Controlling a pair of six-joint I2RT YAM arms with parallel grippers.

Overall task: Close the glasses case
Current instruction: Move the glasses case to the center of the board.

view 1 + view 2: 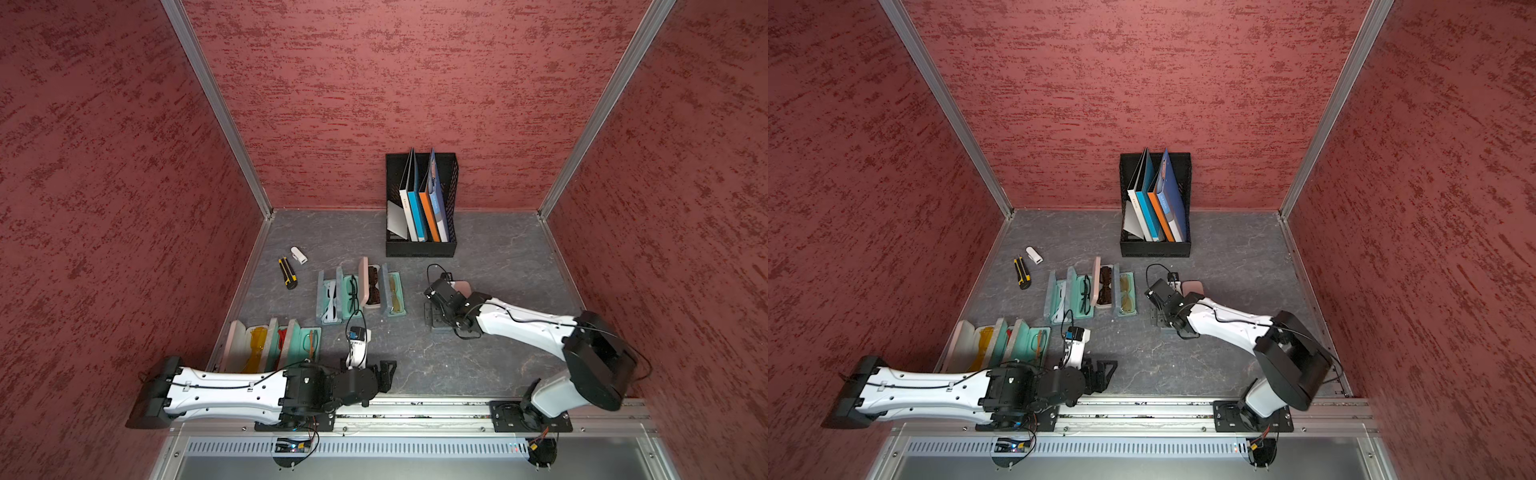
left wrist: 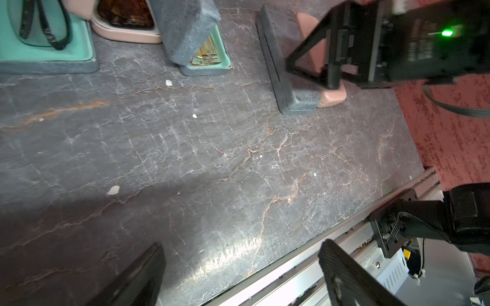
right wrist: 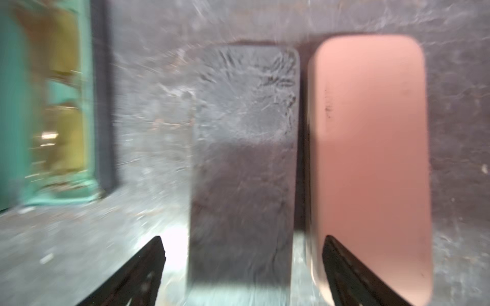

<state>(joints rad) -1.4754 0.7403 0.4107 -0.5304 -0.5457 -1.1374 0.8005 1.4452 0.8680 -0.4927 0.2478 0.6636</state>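
Right wrist | right pincer [image 3: 243, 236] apart, empty, over shut grey case [image 3: 244, 132] | left pincer [image 2: 242, 242] apart, empty

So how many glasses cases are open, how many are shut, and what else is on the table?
Open glasses cases: 7
Shut glasses cases: 2
Box cutter: 1
Small white thing: 1
Black file rack with folders: 1
Total: 12

Grey case [image 3: 242, 159], pink case [image 3: 371, 159]: blurred in the right wrist view; in both top views the right arm [image 1: 519, 324] covers most of each. Teal case [image 3: 16, 106]: smeared, cut off by the picture's edge.
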